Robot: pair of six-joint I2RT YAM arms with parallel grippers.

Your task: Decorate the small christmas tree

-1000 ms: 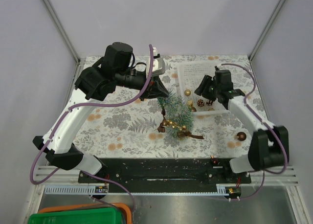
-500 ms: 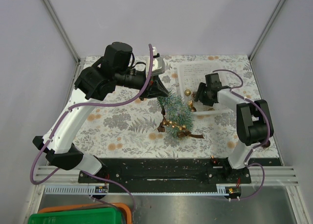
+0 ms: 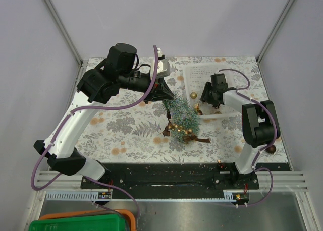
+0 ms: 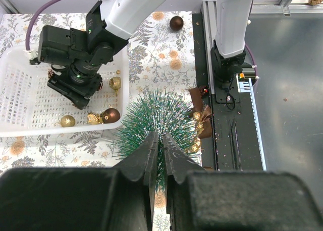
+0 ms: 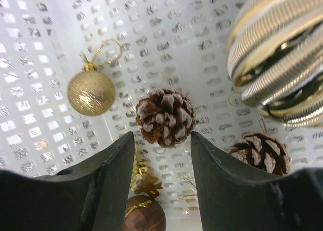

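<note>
The small christmas tree (image 3: 180, 115) sits on the desk beside the white basket (image 3: 194, 72) with only gold beads (image 3: 175, 126) and a brown ribbon (image 3: 199, 138) on it, the left hand (image 4: 158, 140) is pinched shut on its tip, and the right hand (image 5: 161, 137) is half open around a pine cone (image 5: 165, 116) that it has not grabbed yet.

The small christmas tree (image 4: 156, 115) is stiff dark-green bristle with frosted tips, strung with shiny gold beads (image 4: 194, 148). The white basket (image 5: 50, 19) is smooth perforated plastic. In it, a gold ball (image 5: 91, 92) is rough with glitter, a pine cone (image 5: 165, 116) has woody scales dusted white, a striped ball (image 5: 277, 49) is ribbed and glossy, and a brown ball (image 5: 145, 215) is smooth and shiny. The fingers (image 5: 108, 190) of the right gripper (image 5: 161, 136) are matt black plastic; the tablecloth (image 3: 126, 135) is matt printed cloth
</note>
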